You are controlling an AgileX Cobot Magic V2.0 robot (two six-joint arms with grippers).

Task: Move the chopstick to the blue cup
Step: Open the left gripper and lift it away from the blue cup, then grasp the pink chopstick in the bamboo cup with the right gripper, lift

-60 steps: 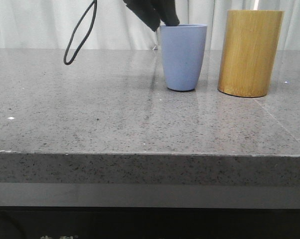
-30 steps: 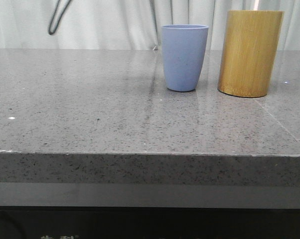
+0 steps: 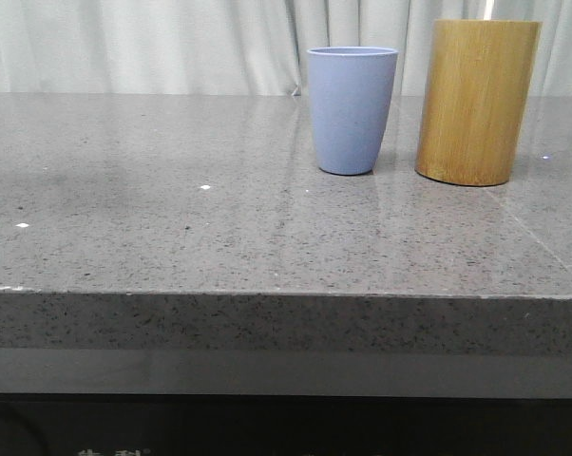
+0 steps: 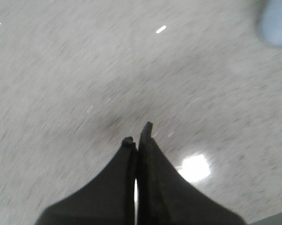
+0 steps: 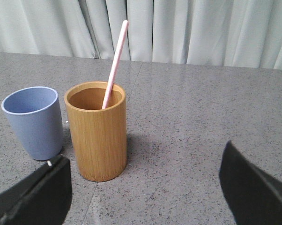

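The blue cup point(image 3: 352, 109) stands upright on the grey speckled stone table point(image 3: 172, 218), and everything else is placed from it. Just beside it, on the robot's right, stands the taller bamboo holder point(image 3: 476, 100); a narrow gap shows between the two. Behind both hangs a pale pleated curtain point(image 3: 124, 43).

In the right wrist view one pale pink chopstick point(image 5: 115, 61) leans inside the bamboo holder point(image 5: 98, 131), its upper end rising well above the rim and tilted away from the blue cup point(image 5: 33, 122). What can be seen of the blue cup's inside shows nothing in it.

The right gripper point(image 5: 145, 192) sits near the bamboo holder, on the side away from the curtain, its two dark fingers point(image 5: 253, 190) spread wide apart with nothing between them.

The left gripper point(image 4: 137, 138) hangs over bare table, well apart from the blue cup point(image 4: 277, 21), which is a blur at the frame's corner. Its jaws are pressed together, holding nothing.
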